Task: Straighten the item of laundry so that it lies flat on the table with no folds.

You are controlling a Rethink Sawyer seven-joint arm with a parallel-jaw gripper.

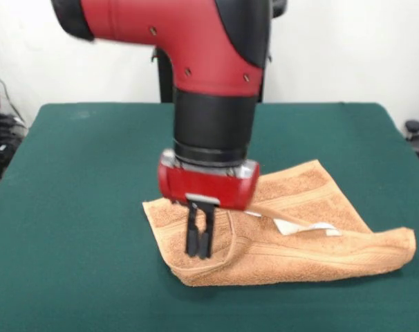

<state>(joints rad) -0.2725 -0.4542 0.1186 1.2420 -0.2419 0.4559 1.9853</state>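
While the towel [292, 235] lies folded on the green table [71, 207], claw [199, 250] nearly clenched, tips above its folded edge, label [303, 226] showing.

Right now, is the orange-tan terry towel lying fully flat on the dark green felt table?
No, the orange-tan terry towel is folded over itself along its near edge.

Plenty of open green table [71, 207] on the left side and along the far edge, nothing sitting there at all, so a gripper could drop in freely. The only thing in the way is the towel [313, 242], bunched up with a thick folded edge along the front and a white label [303, 227] poking out. The arm [213, 104] itself hangs low over the towel's left end, blocking access from above there.
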